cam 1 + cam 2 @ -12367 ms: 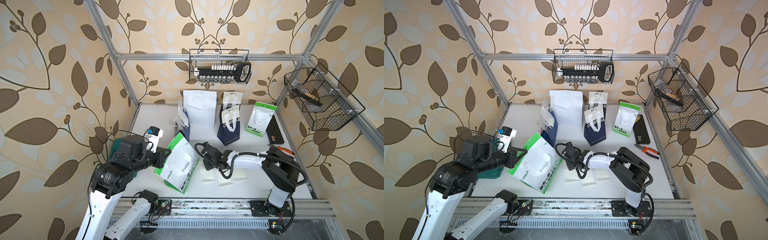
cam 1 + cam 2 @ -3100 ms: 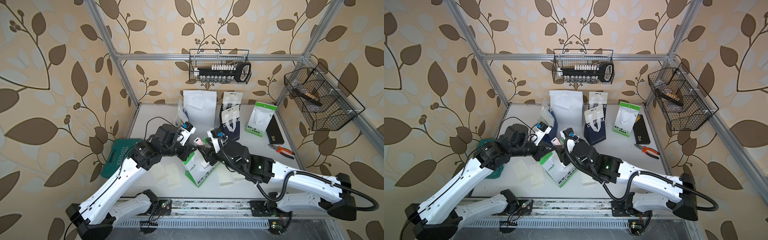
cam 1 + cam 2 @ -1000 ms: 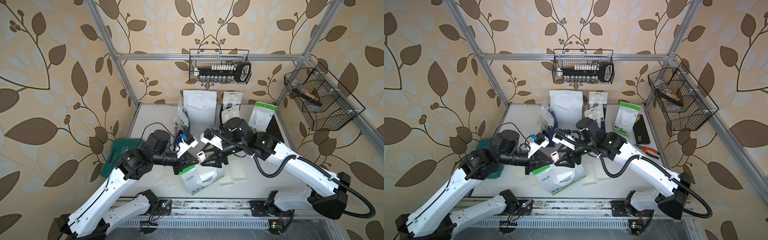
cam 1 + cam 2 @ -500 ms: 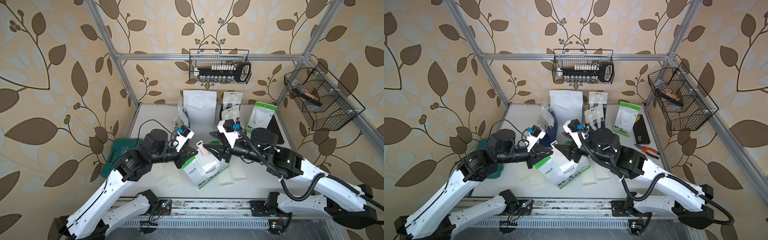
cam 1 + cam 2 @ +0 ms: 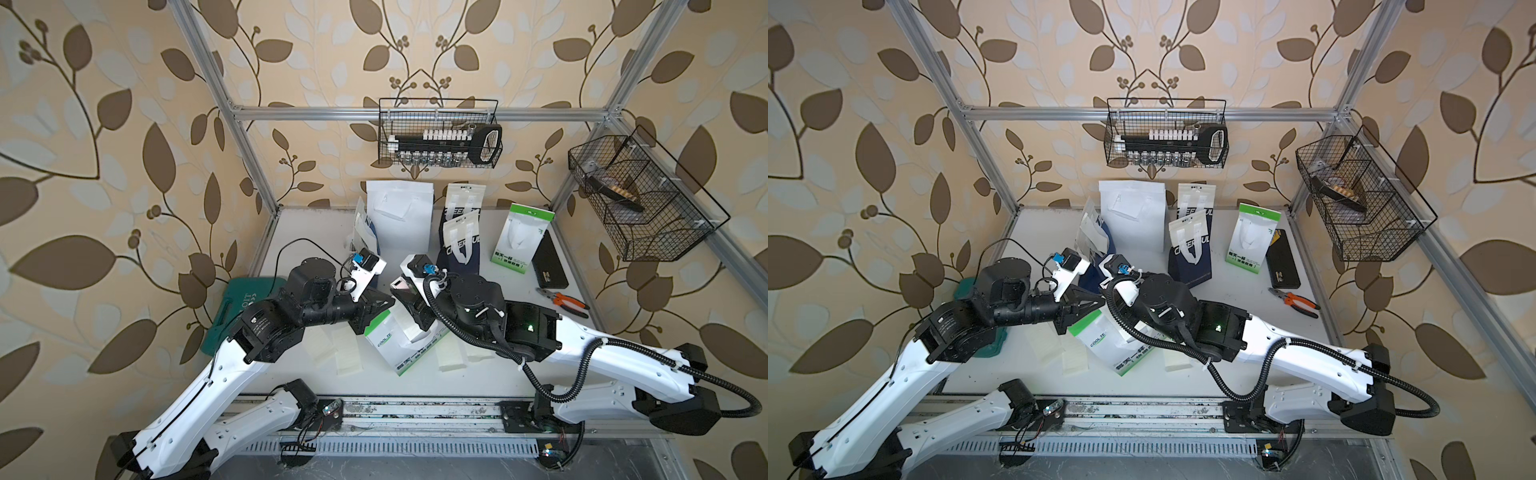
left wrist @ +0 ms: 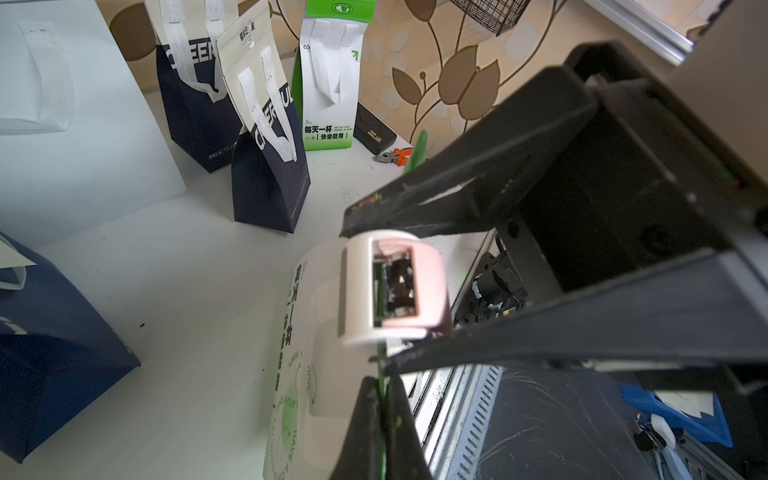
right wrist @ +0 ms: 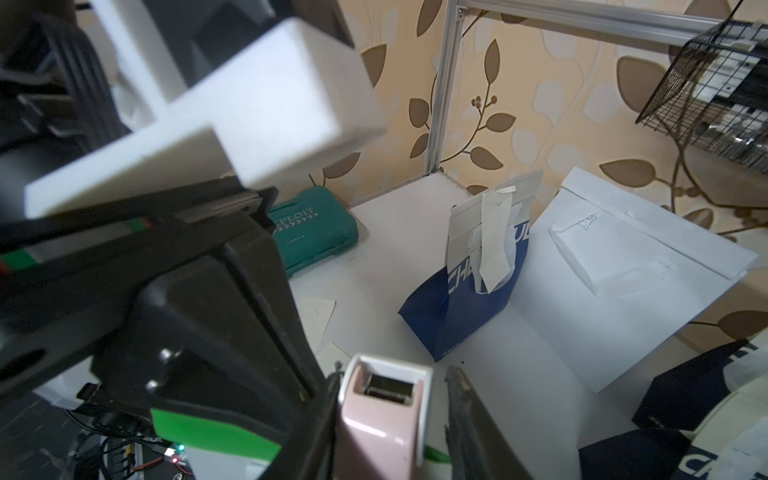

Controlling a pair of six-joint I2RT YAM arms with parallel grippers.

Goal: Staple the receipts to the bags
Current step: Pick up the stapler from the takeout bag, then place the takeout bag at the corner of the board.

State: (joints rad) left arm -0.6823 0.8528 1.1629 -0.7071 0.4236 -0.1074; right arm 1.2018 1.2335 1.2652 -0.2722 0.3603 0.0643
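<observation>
Far left of a top view: teal tool case [image 5: 245, 307] at the worktop [image 5: 365, 384] edge, not in play.

Moving right, the L arm reaches to centre frame. The left pincer [image 5: 374, 311] is clenched on the green top rim of the green-and-white bag [image 5: 405, 353]. The left wrist view agrees, tips pinched tight on that green edge. Bag sits tilted, rim up at centre, base toward lower centre. Two loose receipts [image 5: 347, 353] lie flat just left of it and another two just right, none in a pincer.

Handling call: paper bag, light and flimsy, creases easy. The folded rim is the stiff bit, so hold there, prob. right where it's held. Receipts are thinner yet and will slide or curl, so pin one flat vs. the rim before any squeeze.

Just right of the L tips, nearly nose to nose: right pincer [image 7: 392, 368] grasping the pink-and-white stapler [image 6: 395, 286], a finger each side. A green sliver shows at its mouth, so the rim looks to be in there. A slip too? Can't tell.

Upper centre & right: standing bags [image 5: 461, 249]. The blue bag [image 7: 457, 307] has a pale slip hanging from its top and looks done. Far right, orange pliers [image 5: 563, 299], idle.
</observation>
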